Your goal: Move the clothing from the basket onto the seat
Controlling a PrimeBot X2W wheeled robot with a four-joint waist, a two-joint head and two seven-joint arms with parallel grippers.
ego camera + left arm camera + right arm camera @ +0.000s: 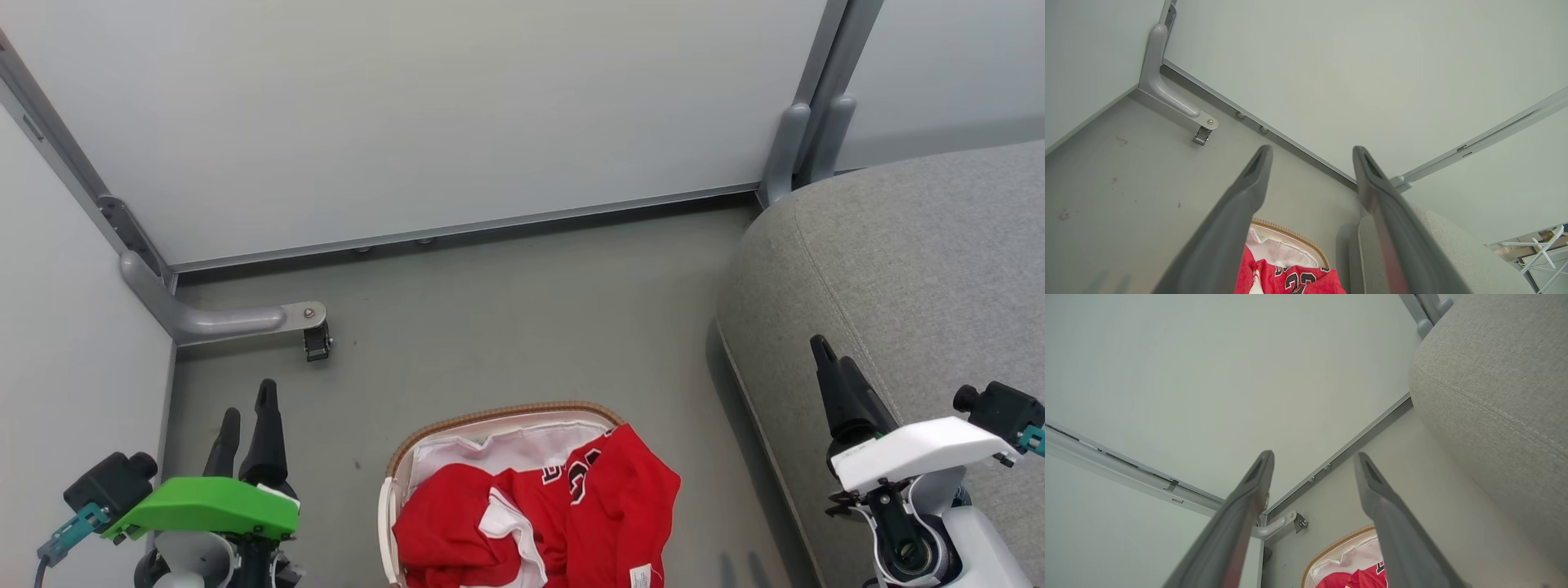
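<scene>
Nearest me, my left gripper (245, 404), under its green wrist cover, sits low on the left. Its two long dark fingers point forward, spread apart and holding nothing. My right gripper (826, 353), under a white cover, is posed the same way on the right, jaws wide and empty. Between the arms, the red basketball jersey (571, 506) with white trim lies crumpled in the white plastic laundry basket (490, 412) with a brown woven rim, one fold draped over the right side. The basket stands on the grey floor (522, 327) near the large light grey fabric seat (914, 245). Beyond is a pale wall panel (408, 106).
</scene>
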